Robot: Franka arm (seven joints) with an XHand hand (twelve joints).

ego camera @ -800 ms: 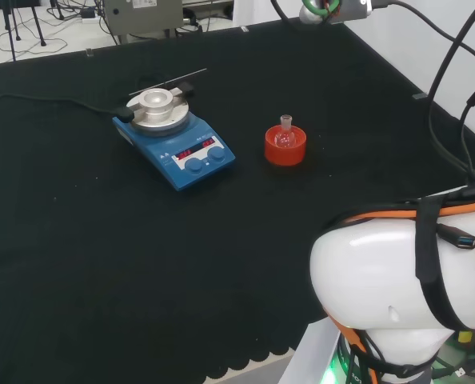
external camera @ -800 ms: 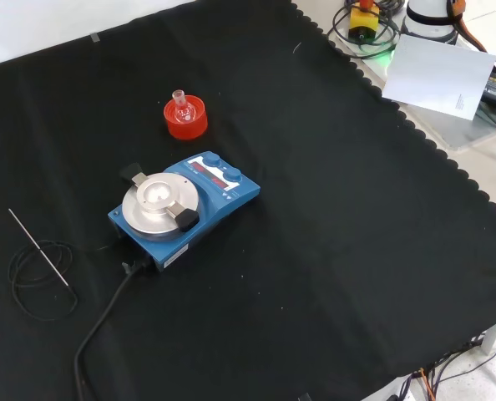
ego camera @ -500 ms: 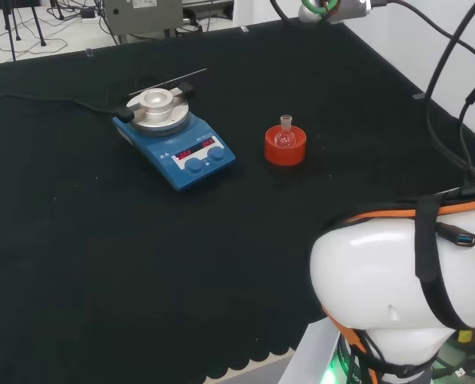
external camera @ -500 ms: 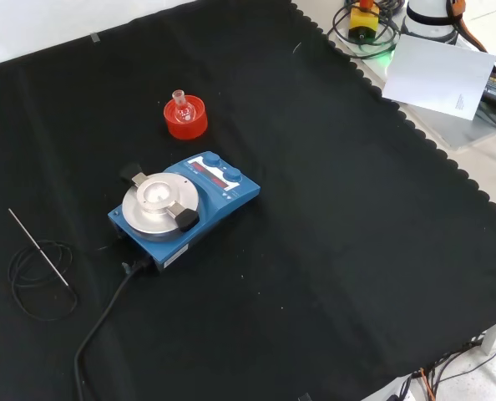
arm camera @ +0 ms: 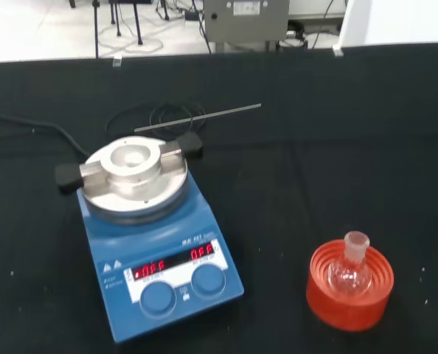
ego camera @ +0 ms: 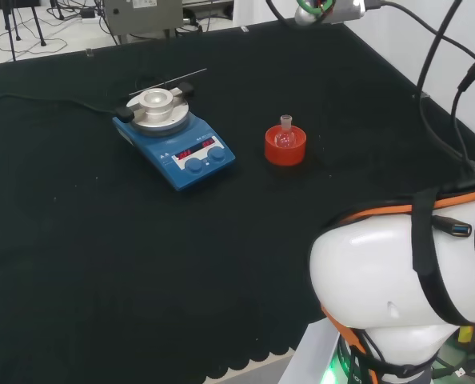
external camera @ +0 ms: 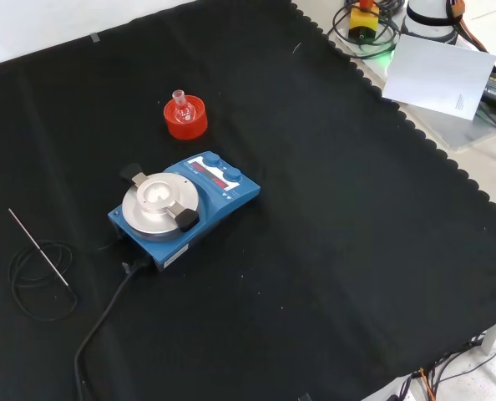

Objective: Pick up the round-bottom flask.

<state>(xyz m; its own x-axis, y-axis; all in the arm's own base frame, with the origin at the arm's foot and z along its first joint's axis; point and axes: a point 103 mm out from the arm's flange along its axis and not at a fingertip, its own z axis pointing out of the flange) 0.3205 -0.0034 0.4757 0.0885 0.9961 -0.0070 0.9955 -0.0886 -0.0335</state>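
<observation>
Hand apart from clear round-bottom flask (arm camera: 349, 269)

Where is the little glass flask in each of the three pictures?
Head view: round-bottom flask sits in the red stand, right of the blue hotplate.
Front view: flask in the stand, above the hotplate.
Wrist view: flask in the stand, beside the hotplate.
Shared landmark: the blue hotplate.

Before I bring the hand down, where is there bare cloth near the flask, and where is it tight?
Bare black cloth lies right of the round-bottom flask in its red ribbed stand, front view. Tighter toward the blue hotplate stirrer, with its cable and thin probe.
</observation>
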